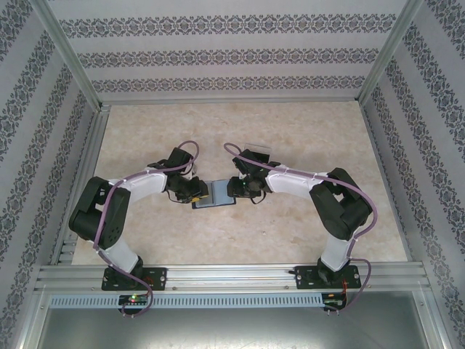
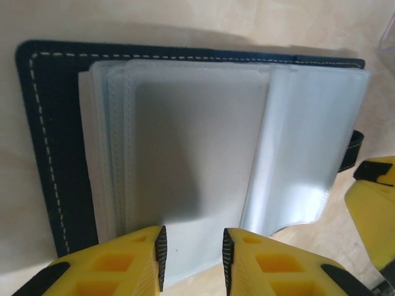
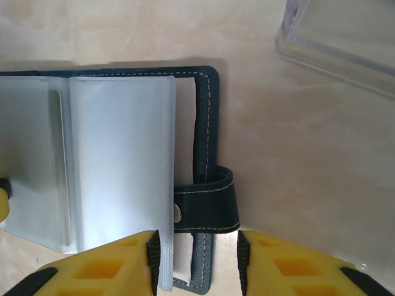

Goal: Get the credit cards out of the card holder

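Left gripper (image 2: 193,250): low over the left half of the open card holder (image 2: 49,154). Its yellow fingers stand apart and pinch nothing, and the near edge of the sleeves (image 2: 197,142) shows in the gap between them.
Card holder: lies open and flat on the table (image 1: 145,240), mid-table, between the two grippers. It has a navy cover with pale stitching along its border.
Sleeves: a stack of frosted plastic sleeves spread across both halves. What they hold cannot be made out.
Closing tab (image 3: 207,206): sticks out from the holder's right edge and curls back over it in a raised loop, with a silver snap stud (image 3: 178,211) at its inner end.
Right gripper (image 3: 196,253): low over the holder's near right edge, fingers apart and gripping nothing. The cover's edge and the tab sit in the gap.
Clear plastic box (image 3: 345,37): on the table, far and to the right of the holder, apart from it.
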